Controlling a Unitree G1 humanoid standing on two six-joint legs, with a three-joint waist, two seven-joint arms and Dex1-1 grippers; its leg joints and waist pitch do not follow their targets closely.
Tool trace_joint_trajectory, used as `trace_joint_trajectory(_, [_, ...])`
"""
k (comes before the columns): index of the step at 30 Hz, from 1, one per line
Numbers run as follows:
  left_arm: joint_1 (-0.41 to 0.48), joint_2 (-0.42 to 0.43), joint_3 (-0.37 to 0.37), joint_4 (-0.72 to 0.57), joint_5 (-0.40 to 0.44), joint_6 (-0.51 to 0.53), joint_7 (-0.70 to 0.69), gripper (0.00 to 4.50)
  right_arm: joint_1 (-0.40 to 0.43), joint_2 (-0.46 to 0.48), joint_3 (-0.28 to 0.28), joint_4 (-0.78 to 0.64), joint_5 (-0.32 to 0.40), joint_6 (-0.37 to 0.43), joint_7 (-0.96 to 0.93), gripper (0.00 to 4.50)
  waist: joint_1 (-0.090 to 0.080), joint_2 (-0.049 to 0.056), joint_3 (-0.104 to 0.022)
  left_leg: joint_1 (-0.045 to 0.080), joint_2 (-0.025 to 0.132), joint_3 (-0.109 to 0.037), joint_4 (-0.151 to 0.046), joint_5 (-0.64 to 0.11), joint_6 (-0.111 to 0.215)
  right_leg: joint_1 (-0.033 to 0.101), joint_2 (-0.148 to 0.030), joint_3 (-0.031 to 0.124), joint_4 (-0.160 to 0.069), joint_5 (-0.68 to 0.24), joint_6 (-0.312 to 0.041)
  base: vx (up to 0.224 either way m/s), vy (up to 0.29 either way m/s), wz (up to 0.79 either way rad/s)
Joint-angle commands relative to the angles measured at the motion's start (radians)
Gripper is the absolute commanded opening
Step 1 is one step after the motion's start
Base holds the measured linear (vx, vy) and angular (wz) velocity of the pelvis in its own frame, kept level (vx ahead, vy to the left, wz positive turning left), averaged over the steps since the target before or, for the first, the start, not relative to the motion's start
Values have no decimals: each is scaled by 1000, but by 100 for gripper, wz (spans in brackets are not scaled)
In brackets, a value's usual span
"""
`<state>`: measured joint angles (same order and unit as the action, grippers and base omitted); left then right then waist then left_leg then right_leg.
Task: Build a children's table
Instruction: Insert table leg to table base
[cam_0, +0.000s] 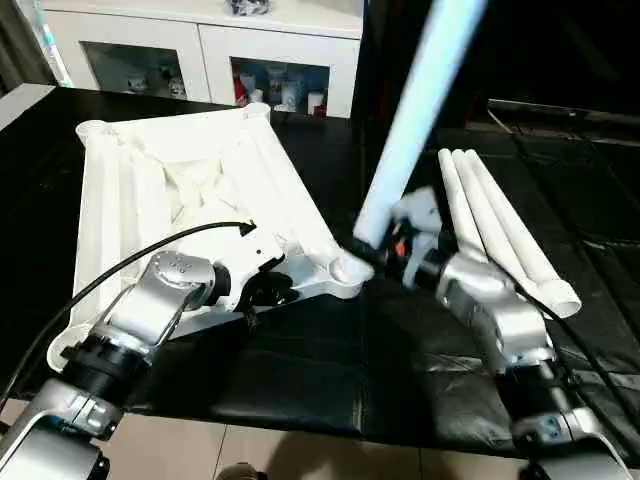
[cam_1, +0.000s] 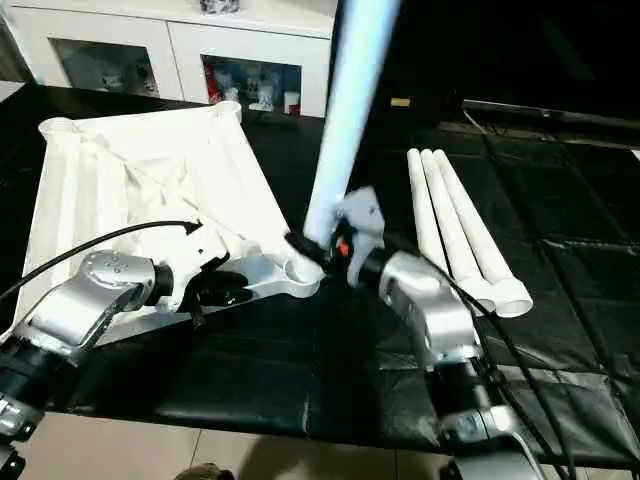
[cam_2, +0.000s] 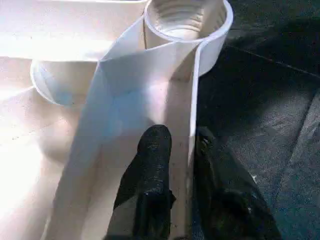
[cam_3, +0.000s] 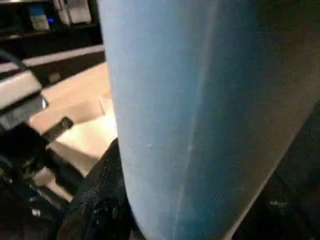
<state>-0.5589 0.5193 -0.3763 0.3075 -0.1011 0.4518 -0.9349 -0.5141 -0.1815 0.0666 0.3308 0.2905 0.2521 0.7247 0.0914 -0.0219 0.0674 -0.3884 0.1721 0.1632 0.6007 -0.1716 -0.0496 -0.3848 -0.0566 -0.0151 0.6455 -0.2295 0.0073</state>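
Tabletop (cam_0: 190, 180) lies underside up on the black padded mat (cam_0: 330, 370), ribbed frame showing. Left gripper (cam_2: 175, 165) is pinched across the thin frame rail just below the near corner socket (cam_2: 187, 20), one finger on each side, steadying it. Right gripper (cam_0: 385, 250) is clamped on a leg (cam_0: 415, 110), which is held tilted with its lower end at that socket. Judgement: bring the leg square to the socket before turning — the socket is threaded inside, so a tilted start risks cross-threading. Three spare legs (cam_0: 500, 225) lie side by side nearby. Plastic looks smooth and matte; legs round and tapered.
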Motion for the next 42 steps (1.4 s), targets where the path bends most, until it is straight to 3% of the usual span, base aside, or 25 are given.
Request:
trace_joint_trajectory(1, [-21,5,-10,12,18,-8,-5,73,-15,-4,-21,16,17,-7,1,192,3,14,-76,25,46,-10,-72,-148,-20,39,-74,32,-67,40,-253,0,0,0])
trace_joint_trajectory(5, [-26,2,-9,23,23,-15,-16,41,-9,-2,-17,29,-1,-80,6,192,2,14,-76,25,47,-9,-73,-161,-25,39,-76,32,-69,23,-255,0,0,0])
trace_joint_trajectory(11, [-33,-4,-6,46,32,-29,-36,2,-10,5,-5,53,-20,-94,14,192,2,16,-76,26,47,-10,-73,-166,-26,39,-76,33,-68,23,-255,0,0,0])
trace_joint_trajectory(14, [-32,-9,-1,51,29,-49,-52,2,-26,2,-10,84,12,-30,48,192,-1,15,-77,25,45,-10,-73,-154,-16,43,-74,32,-67,44,-262,0,0,0])
trace_joint_trajectory(23, [-18,-19,11,59,9,-134,-112,0,-54,-4,16,157,-12,-6,85,192,2,14,-76,25,48,-9,-72,-143,-7,43,-76,32,-66,50,-275,0,0,0])
trace_joint_trajectory(27, [-17,-23,13,64,10,-140,-114,0,-66,-4,39,188,-41,-11,91,192,3,12,-77,26,49,-8,-72,-140,-5,40,-77,31,-65,51,-275,0,0,0])
trace_joint_trajectory(28, [-18,-24,15,69,12,-144,-116,0,-72,-2,45,206,-51,-22,92,192,3,7,-76,26,49,-8,-72,-144,-5,41,-77,31,-65,40,-274,0,0,0])
trace_joint_trajectory(36, [-13,-30,27,72,13,-149,-121,0,-106,8,80,302,-114,-49,63,192,1,8,-75,27,50,-5,-73,-153,-12,38,-79,33,-68,5,-269,0,0,0])
trace_joint_trajectory(42, [-12,-33,32,71,15,-156,-124,0,-130,18,78,353,-120,-55,71,192,-1,7,-74,27,50,-5,-74,-167,-8,37,-80,33,-70,-17,-269,0,0,0])
